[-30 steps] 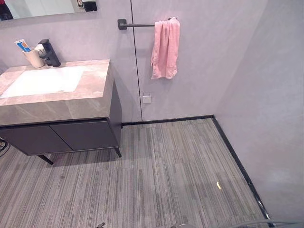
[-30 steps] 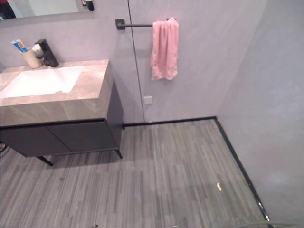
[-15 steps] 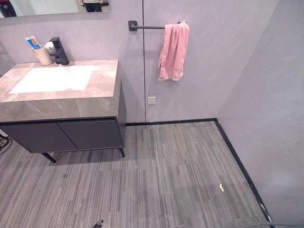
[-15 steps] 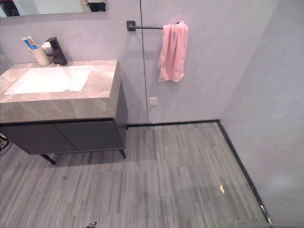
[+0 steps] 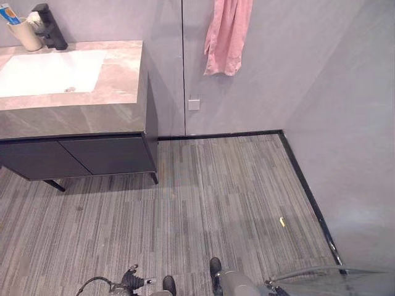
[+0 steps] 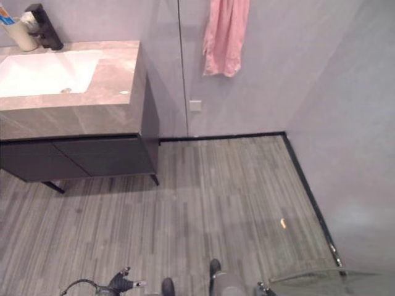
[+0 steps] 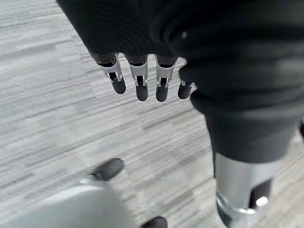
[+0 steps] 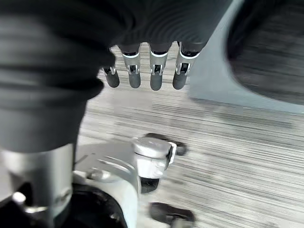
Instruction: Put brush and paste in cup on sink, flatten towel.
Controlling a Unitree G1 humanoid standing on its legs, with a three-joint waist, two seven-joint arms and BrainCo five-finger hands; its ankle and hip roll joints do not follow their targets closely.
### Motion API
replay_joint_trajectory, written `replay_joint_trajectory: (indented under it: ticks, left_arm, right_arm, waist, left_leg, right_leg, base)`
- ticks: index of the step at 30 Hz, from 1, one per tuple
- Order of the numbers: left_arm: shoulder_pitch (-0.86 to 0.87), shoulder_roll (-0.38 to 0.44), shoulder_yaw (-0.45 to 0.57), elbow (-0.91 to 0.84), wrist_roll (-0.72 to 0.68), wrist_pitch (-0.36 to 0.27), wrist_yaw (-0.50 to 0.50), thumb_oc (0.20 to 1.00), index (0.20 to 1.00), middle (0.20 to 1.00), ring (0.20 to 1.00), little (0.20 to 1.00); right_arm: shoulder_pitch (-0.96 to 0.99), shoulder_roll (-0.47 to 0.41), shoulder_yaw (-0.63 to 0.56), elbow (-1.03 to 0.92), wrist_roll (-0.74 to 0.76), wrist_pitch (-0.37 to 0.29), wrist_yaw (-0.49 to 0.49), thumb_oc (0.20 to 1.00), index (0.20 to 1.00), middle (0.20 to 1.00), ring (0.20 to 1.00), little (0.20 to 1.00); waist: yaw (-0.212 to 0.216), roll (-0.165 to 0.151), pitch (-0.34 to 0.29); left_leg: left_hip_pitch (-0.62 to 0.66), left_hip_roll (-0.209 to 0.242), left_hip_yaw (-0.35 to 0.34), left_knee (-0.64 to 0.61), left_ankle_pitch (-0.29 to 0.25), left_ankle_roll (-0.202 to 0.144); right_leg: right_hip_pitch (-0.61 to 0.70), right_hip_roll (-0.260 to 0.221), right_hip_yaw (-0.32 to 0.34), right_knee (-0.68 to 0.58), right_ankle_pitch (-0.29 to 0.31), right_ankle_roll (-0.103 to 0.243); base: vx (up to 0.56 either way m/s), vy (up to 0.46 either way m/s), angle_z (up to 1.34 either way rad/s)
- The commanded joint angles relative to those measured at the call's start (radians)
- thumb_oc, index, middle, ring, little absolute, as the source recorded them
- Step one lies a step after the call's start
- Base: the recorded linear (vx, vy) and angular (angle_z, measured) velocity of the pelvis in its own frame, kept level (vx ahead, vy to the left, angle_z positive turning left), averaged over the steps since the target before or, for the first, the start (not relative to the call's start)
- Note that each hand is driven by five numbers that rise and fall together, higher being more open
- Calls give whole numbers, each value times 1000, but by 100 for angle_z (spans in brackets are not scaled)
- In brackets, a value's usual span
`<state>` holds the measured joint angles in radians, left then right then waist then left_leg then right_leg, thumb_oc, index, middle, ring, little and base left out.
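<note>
Beige cup (image 5: 24, 34) at far left back corner of stone-topped sink counter (image 5: 117, 80), blue-and-white paste tube (image 5: 8, 12) standing in it, black tap (image 5: 48, 26) just beside; brush too small to tell. White basin (image 5: 49, 71) set in the top, dark cabinet (image 5: 86, 157) below. Pink towel (image 5: 227, 37) hangs bunched on the wall, right of the counter. Left hand (image 7: 137, 80) and right hand (image 8: 152, 71) hang over grey striped floor (image 5: 203, 203), fingers straight, holding nothing
</note>
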<state>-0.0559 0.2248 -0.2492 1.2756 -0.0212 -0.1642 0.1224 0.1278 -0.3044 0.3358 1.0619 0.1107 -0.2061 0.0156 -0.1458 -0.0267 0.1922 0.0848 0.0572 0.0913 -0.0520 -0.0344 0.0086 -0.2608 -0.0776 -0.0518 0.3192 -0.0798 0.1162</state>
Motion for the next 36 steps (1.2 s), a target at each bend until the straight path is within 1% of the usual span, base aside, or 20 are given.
replay_joint_trajectory:
  ticks: [1, 2, 5, 8, 11, 13, 15, 16, 17, 19, 20, 21, 22, 24, 25, 26, 28, 30, 32, 36]
  left_arm:
    - [-4, 41, 5, -22, 19, -15, 0, 1000, 1000, 1000, 1000, 1000]
    - [-1, 39, 6, -22, 20, -14, 2, 1000, 1000, 1000, 1000, 1000]
    - [5, 37, 10, -23, 14, -13, 4, 1000, 1000, 1000, 1000, 1000]
    - [9, 33, 7, -23, 11, -13, 5, 1000, 1000, 1000, 1000, 1000]
    - [10, 33, 6, -23, 10, -14, 5, 1000, 1000, 1000, 1000, 1000]
    - [-1, 35, 11, -19, -2, -10, 15, 1000, 1000, 1000, 1000, 1000]
    - [-1, 34, 10, -18, -3, -12, 15, 1000, 1000, 1000, 1000, 1000]
    - [-7, 40, 9, -19, 2, -12, 17, 1000, 1000, 1000, 1000, 1000]
    - [-9, 41, 8, -20, 2, -12, 18, 1000, 1000, 1000, 1000, 1000]
    - [-14, 46, 13, -20, -4, -11, 21, 1000, 1000, 1000, 1000, 1000]
    - [-14, 46, 13, -20, -4, -11, 21, 1000, 1000, 1000, 1000, 1000]
    - [-18, 48, 13, -22, -8, -11, 21, 1000, 1000, 1000, 1000, 1000]
    - [-27, 54, 15, -29, -23, -10, 27, 1000, 1000, 1000, 1000, 1000]
    - [-43, 58, 22, -35, -46, -10, 38, 1000, 1000, 1000, 1000, 1000]
    - [-44, 58, 22, -35, -47, -9, 38, 1000, 1000, 1000, 1000, 1000]
    - [-60, 56, 18, -43, -62, -11, 48, 1000, 1000, 1000, 1000, 1000]
    - [-69, 59, 21, -44, -65, -16, 62, 1000, 1000, 1000, 1000, 1000]
    - [-72, 61, 22, -41, -60, -16, 68, 1000, 1000, 1000, 1000, 1000]
    - [-61, 63, 19, -39, -50, -22, 64, 1000, 1000, 1000, 1000, 1000]
    - [-44, 68, 20, -36, -41, -24, 56, 1000, 1000, 1000, 1000, 1000]
  right_arm:
    - [-161, 51, -29, 59, -15, 41, -113, 1000, 1000, 1000, 1000, 1000]
    - [-157, 48, -21, 51, -32, 42, -114, 1000, 1000, 1000, 1000, 1000]
    - [-152, 42, -16, 41, -40, 43, -113, 1000, 1000, 1000, 1000, 1000]
    - [-146, 28, -15, 27, -46, 42, -113, 1000, 1000, 1000, 1000, 1000]
    - [-146, 26, -11, 26, -49, 40, -113, 1000, 1000, 1000, 1000, 1000]
    - [-149, 16, -3, 5, -55, 37, -116, 1000, 1000, 1000, 1000, 1000]
    - [-147, 15, -1, 6, -58, 36, -117, 1000, 1000, 1000, 1000, 1000]
    - [-145, 3, 8, 0, -69, 34, -117, 1000, 1000, 1000, 1000, 1000]
    - [-144, 1, 8, 5, -70, 34, -118, 1000, 1000, 1000, 1000, 1000]
    - [-140, -3, 6, 21, -69, 35, -119, 1000, 1000, 1000, 1000, 1000]
    - [-140, -3, 6, 21, -69, 35, -119, 1000, 1000, 1000, 1000, 1000]
    - [-136, -7, 3, 31, -71, 34, -121, 1000, 1000, 1000, 1000, 1000]
    - [-130, -13, -5, 52, -71, 34, -130, 1000, 1000, 1000, 1000, 1000]
    - [-128, -19, -15, 77, -71, 35, -138, 1000, 1000, 1000, 1000, 1000]
    - [-129, -18, -15, 78, -71, 34, -138, 1000, 1000, 1000, 1000, 1000]
    - [-129, -25, -27, 119, -74, 41, -151, 1000, 1000, 1000, 1000, 1000]
    - [-131, -38, -44, 150, -86, 49, -168, 1000, 1000, 1000, 1000, 1000]
    - [-130, -42, -45, 168, -98, 52, -173, 1000, 1000, 1000, 1000, 1000]
    - [-133, -48, -49, 178, -105, 51, -171, 1000, 1000, 1000, 1000, 1000]
    - [-135, -48, -51, 199, -120, 57, -165, 1000, 1000, 1000, 1000, 1000]
  waist:
    - [28, -35, -25]
    - [34, -45, -34]
    - [38, -45, -51]
    - [40, -37, -73]
    - [40, -34, -76]
    - [36, -24, -85]
    - [36, -22, -88]
    - [32, -13, -93]
    - [31, -10, -92]
    - [24, -5, -91]
    - [24, -5, -91]
    - [24, -8, -88]
    - [29, -22, -66]
    - [30, -34, -49]
    - [30, -33, -48]
    - [37, -35, -33]
    - [54, -33, -34]
    - [76, -4, -39]
    - [99, 12, -40]
    - [115, 18, -50]
  left_leg:
    - [14, -124, 35, 132, -110, 12]
    - [24, -127, 32, 129, -118, 6]
    - [40, -118, 21, 116, -116, -4]
    - [56, -82, -3, 103, -96, -31]
    - [58, -71, -7, 101, -88, -38]
    - [63, -35, -16, 93, -62, -63]
    - [63, -28, -17, 93, -59, -68]
    - [60, 1, -13, 113, -41, -87]
    - [55, 8, -12, 126, -35, -93]
    - [29, 25, -4, 205, 4, -117]
    - [29, 25, -4, 205, 4, -117]
    - [-5, 34, -3, 282, 38, -130]
    - [-80, 41, -3, 444, 110, -146]
    - [-130, 51, 16, 531, 137, -145]
    - [-132, 52, 15, 535, 136, -145]
    - [-205, 58, 67, 506, 114, -128]
    - [-302, 46, 96, 320, 61, -92]
    - [-360, 61, 71, 155, 171, -104]
    - [-386, 82, 43, 17, 242, -123]
    - [-381, 87, 52, 14, 268, -131]
  right_leg:
    - [-17, -106, 13, -267, 284, 65]
    - [-2, -110, 2, -270, 296, 64]
    - [13, -104, -12, -275, 295, 63]
    - [27, -82, -38, -259, 266, 50]
    - [29, -75, -43, -256, 259, 46]
    - [25, -50, -58, -245, 228, 31]
    - [25, -44, -61, -244, 222, 27]
    - [21, -16, -69, -228, 188, 10]
    - [22, -8, -68, -223, 178, 4]
    - [34, 15, -66, -219, 156, -19]
    - [34, 15, -66, -219, 156, -19]
    - [51, 22, -65, -224, 146, -33]
    - [90, 27, -63, -234, 129, -60]
    - [122, 24, -71, -245, 115, -76]
    - [122, 25, -72, -245, 115, -76]
    - [152, 15, -73, -258, 106, -71]
    - [192, 7, -54, -287, 91, -45]
    - [227, 30, -37, -298, 69, -40]
    - [285, 40, -2, -300, 19, -37]
    - [330, 36, 22, -298, -8, -30]
  base:
    - [165, -108, 9]
    - [115, -75, 10]
    - [211, -146, 20]
    - [157, -153, 16]
    - [114, -133, 14]
    - [150, -196, 1]
    - [123, -157, 11]
    - [164, -218, 13]
    - [200, -276, 7]
    - [94, -141, -7]
    - [85, -137, -4]
    - [93, -197, -1]
    - [91, -198, 5]
    - [106, -176, 16]
    - [171, -145, 3]
    - [178, -15, 4]
    - [351, 82, 22]
    - [375, 153, -8]
    - [429, 165, -28]
    - [348, 150, -72]
